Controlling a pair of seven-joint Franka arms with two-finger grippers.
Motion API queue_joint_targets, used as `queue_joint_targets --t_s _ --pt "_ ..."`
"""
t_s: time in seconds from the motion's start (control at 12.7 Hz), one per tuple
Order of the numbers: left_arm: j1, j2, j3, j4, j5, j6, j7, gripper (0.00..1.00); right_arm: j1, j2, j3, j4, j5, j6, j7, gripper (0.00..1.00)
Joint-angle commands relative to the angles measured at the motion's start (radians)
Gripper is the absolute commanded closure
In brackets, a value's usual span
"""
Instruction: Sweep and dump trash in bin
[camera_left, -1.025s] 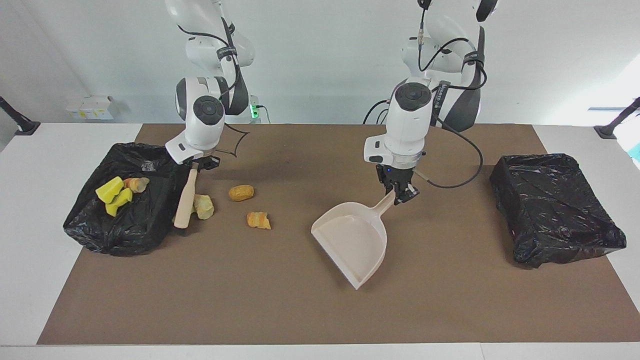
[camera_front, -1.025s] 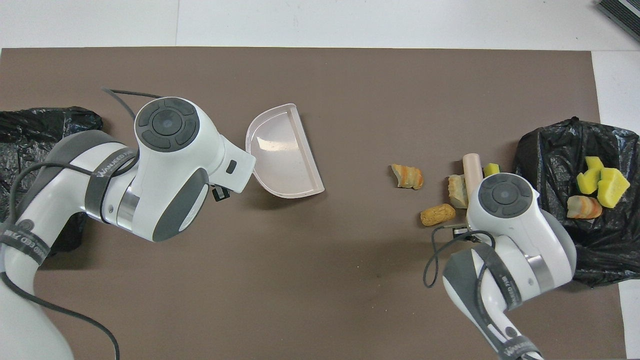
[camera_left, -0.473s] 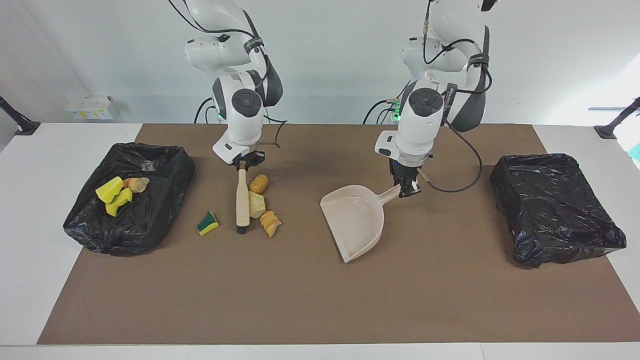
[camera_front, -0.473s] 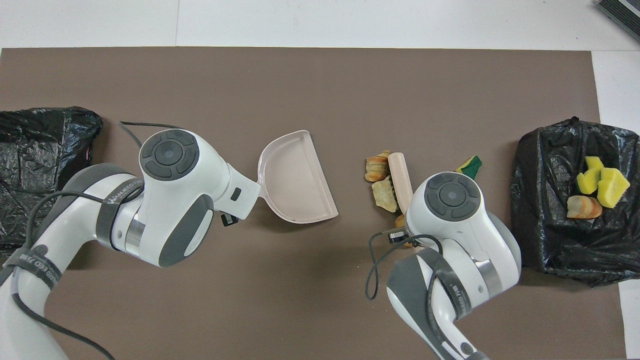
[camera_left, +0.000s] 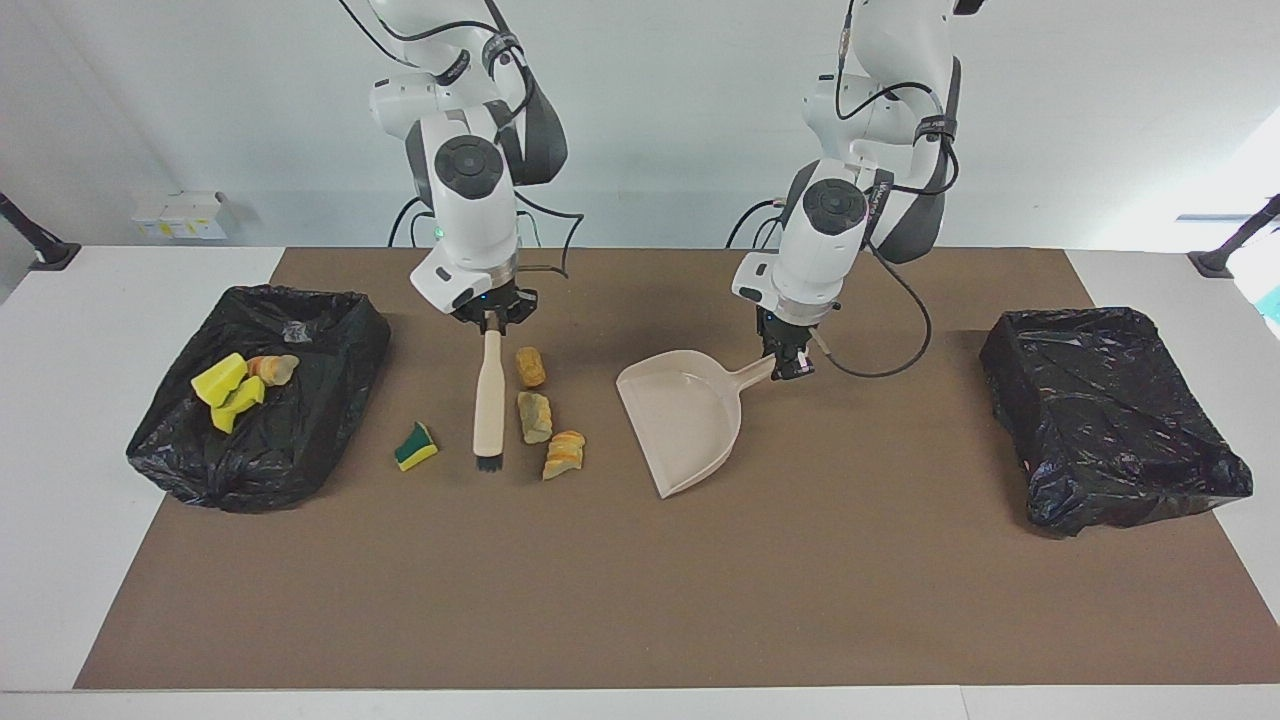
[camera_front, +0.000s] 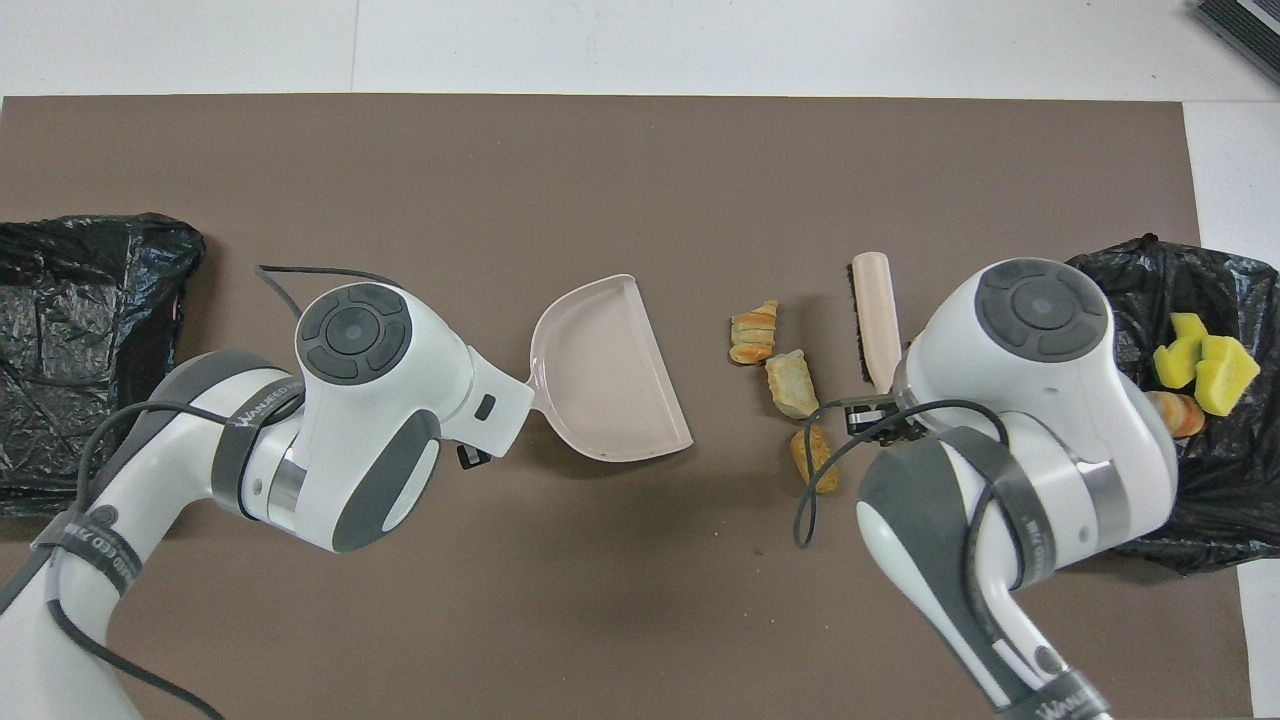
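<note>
My right gripper is shut on the handle of a beige brush, whose bristles point down at the mat; it also shows in the overhead view. Three tan-orange trash lumps lie in a row between the brush and the dustpan, apart from both, also seen from overhead. A green-backed sponge lies between the brush and the black-lined bin. Yellow sponges and one lump lie in that bin. My left gripper is shut on the handle of the beige dustpan, whose mouth faces the lumps.
A second black-lined bin stands at the left arm's end of the brown mat. In the overhead view the right arm hides the green-backed sponge. A small white box sits past the table's corner at the right arm's end.
The brush swept the three lumps from beside the bin toward the dustpan, leaving the green-backed sponge uncovered. The dustpan turned and slid toward the lumps.
</note>
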Motion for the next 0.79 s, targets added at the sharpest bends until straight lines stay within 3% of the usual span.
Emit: queue_joint_targets --t_s 0.0,0.32,0.71 --pt "-0.013 -0.041 0.009 -0.068 -0.014 0.054 0.009 1.00 -0.130 -0.026 0.006 -0.058 -0.081 0.027 -0.084 1.00" --pt "-0.035 -0.030 0.012 -0.093 -0.016 0.105 -0.031 1.00 -0.276 -0.011 0.009 -0.190 -0.100 0.234 -0.172 1.00" --pt "-0.035 -0.038 0.012 -0.113 -0.014 0.122 -0.032 1.00 -0.189 0.033 0.013 -0.189 -0.088 0.251 -0.163 1.00"
